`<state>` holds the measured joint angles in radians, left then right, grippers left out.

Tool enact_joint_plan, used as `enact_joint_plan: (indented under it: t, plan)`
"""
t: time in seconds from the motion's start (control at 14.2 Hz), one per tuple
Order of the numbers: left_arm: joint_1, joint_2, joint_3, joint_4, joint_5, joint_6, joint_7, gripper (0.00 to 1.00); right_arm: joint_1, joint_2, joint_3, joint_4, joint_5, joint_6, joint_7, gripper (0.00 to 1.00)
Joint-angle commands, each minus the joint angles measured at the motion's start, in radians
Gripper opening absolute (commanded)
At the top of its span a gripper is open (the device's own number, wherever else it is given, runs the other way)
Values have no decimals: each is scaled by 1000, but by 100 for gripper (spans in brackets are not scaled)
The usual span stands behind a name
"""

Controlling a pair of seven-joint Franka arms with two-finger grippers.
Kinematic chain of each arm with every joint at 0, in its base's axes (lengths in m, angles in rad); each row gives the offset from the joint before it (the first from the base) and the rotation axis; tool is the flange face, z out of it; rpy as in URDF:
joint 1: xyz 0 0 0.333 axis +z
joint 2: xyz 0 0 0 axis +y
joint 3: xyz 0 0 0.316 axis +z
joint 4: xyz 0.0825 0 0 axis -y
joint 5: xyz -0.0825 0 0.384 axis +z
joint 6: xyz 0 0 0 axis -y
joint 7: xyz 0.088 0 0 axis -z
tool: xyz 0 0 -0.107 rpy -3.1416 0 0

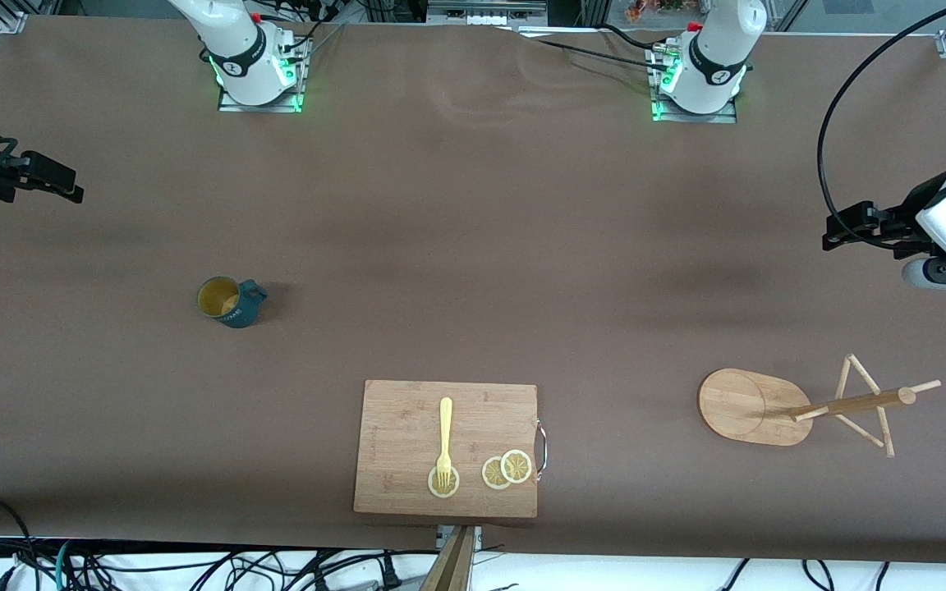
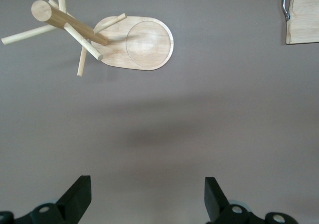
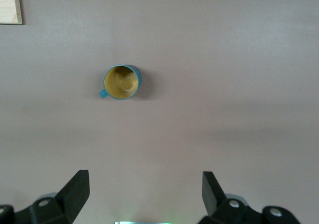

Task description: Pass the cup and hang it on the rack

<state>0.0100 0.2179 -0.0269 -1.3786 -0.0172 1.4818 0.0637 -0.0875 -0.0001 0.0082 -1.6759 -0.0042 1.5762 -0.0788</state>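
Cup: upright, left-centre of frame. Rack: untouched, lower right. Right gripper, left gripper: jaws released, empty. Cup best gripped by the rim, handle left exposed.

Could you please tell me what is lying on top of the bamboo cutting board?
On the cutting board lie a yellow fork and three lemon slices. The fork's tines rest on one slice; two others overlap beside it. Whatever lies under the board is hidden.
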Motion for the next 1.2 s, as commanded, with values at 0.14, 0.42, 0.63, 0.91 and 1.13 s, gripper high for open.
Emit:
enact_joint_plan:
  t: [0.14,0.42,0.63,0.91,1.13]
  plan:
    - [-8,18,4,41,23,-23,-2,100,8,6,-7,24,-5,-36,-7,100]
    - [-8,18,4,43,23,-23,-1,100,15,8,-4,25,-8,-79,-6,100]
    - [-8,20,4,41,23,-23,-1,100,15,9,-4,25,-11,-87,-7,100]
    - [-8,18,4,41,23,-24,-2,100,20,17,-4,24,-17,-79,-7,100]
    - [-8,18,4,41,23,-23,-2,100,29,40,-4,22,-17,-78,-85,100]
